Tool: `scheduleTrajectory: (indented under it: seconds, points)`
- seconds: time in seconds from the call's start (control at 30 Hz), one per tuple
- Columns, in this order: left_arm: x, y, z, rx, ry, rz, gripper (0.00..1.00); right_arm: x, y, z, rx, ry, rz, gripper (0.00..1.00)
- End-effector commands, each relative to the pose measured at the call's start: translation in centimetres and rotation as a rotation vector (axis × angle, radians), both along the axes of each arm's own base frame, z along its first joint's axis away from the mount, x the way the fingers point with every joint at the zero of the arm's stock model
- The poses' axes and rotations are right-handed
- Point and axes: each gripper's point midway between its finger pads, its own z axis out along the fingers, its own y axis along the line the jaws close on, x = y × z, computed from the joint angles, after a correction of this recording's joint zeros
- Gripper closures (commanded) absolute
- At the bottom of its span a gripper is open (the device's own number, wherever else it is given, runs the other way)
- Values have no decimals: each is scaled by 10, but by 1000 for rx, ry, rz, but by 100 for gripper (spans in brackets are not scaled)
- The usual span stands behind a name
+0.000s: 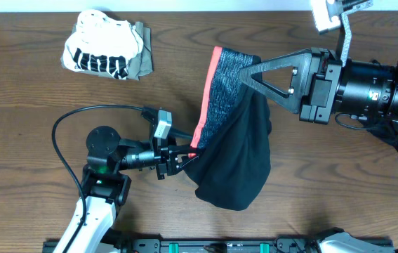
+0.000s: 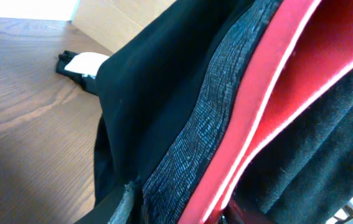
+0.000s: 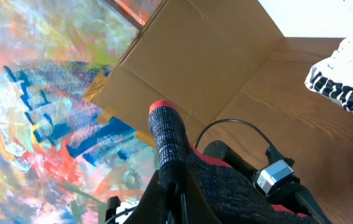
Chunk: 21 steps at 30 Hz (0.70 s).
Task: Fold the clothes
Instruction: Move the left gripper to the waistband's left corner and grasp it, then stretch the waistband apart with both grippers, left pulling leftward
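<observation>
Wooden surface point(image 1: 30, 161): right tool point(image 1: 246, 72), reaching leftward, pinches the trousers point(image 1: 237, 165) by the raised waistband point(image 1: 221, 88); left tool point(image 1: 186, 156) is closing on its red edge.

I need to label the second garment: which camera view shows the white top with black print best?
The overhead view: the white top is whole in frame at upper left. The right wrist view catches only part of it at its right edge. The left wrist view, filled by the black trousers, does not show it.

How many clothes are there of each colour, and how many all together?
Black trousers with a grey and red waistband: 1
White printed top: 1
Olive piece: 1
Total: 3
</observation>
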Motion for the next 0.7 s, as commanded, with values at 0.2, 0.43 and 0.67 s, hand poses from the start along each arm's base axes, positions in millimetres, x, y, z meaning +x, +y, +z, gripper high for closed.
scheduleTrajectory:
  seconds: [0.2,0.43,0.67]
  points:
    - [3,-1,21,-27,-64,7,94,-7,1,5,2,-44,23,99]
    - [5,12,68,-113,-118,35,94,1,-4,-10,-66,-70,-28,99]
    - [20,46,123,-127,-193,139,94,54,-48,-58,-338,-67,-415,99]
